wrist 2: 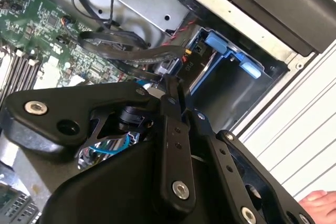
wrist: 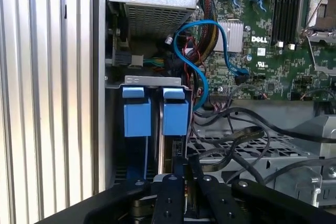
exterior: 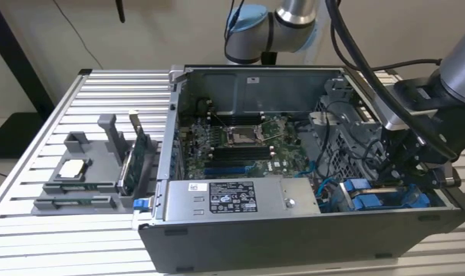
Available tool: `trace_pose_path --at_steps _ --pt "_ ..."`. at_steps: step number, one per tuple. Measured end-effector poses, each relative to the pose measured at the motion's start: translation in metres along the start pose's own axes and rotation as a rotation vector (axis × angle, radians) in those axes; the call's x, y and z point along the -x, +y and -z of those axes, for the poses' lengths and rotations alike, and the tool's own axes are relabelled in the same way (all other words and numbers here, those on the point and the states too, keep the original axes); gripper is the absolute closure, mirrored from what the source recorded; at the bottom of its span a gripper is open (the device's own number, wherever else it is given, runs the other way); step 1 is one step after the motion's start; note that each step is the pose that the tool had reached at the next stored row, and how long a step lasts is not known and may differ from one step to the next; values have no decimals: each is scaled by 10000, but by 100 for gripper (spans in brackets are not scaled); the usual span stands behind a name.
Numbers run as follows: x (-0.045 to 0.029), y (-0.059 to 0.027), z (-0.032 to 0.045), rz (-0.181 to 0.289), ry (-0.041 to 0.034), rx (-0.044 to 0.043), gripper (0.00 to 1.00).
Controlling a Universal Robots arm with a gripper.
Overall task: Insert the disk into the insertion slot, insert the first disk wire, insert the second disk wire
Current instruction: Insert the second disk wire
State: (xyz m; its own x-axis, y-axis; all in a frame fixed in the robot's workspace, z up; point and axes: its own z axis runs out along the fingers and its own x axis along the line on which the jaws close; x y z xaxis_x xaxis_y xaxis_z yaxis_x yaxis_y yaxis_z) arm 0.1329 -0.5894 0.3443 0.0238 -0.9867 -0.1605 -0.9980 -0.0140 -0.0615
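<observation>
While the gripper (wrist: 181,174) sits inside the computer case (exterior: 294,241) at the insertion slot (wrist: 152,145), its fingers stand narrowly together; a grasp cannot be confirmed. Black cables (wrist: 247,140) and a blue cable (wrist: 202,56) lie just beside it, with the power supply (exterior: 240,198) near.

Slatted metal table (exterior: 33,241), seemingly beige wall (exterior: 163,29) behind.

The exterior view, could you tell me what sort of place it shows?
Probably a robotics lab bench for computer assembly: an open computer case lies on a slatted metal table, a grey parts fixture beside it, under a robot arm.
</observation>
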Motion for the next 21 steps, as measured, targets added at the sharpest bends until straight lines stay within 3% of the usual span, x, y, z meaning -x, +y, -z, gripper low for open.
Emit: trace_pose_path --at_steps 21 --pt "-20 -1 -27 -165 30 -29 84"
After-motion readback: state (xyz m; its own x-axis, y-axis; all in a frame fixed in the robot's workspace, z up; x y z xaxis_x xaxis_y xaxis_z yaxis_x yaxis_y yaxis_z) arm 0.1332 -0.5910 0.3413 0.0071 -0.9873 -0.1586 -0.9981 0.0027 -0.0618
